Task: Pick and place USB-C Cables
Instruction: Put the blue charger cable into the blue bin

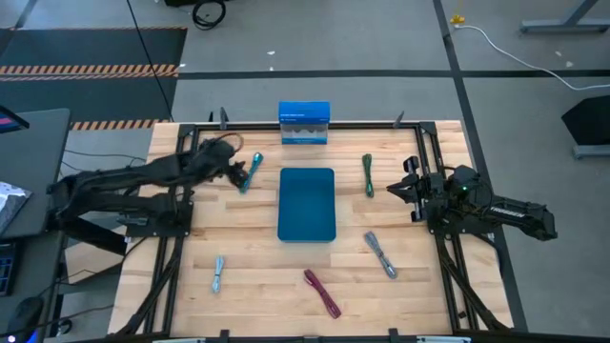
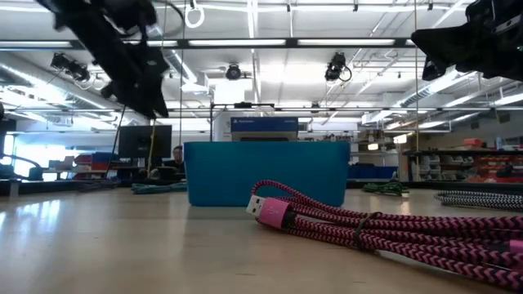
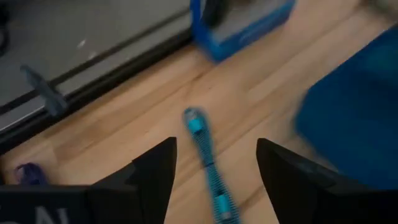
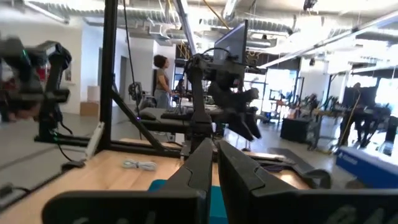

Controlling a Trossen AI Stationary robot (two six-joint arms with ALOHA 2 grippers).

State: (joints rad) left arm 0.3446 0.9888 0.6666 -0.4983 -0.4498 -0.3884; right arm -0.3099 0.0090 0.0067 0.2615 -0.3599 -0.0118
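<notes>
A tray [image 1: 307,181] sits mid-table, a box [image 1: 304,124] at its twelve o'clock. Cables ring it: one [image 1: 249,172] at ten, one [image 1: 368,175] at two, one [image 1: 380,253] at four, one [image 1: 322,292] at six, one [image 1: 218,272] at seven.

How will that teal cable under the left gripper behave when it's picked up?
The teal cable looks slim and braided, so probably light, with ends likely drooping either side of the left gripper. Its textured sleeve should grip well; it lies flat, so rolling seems unlikely.
</notes>
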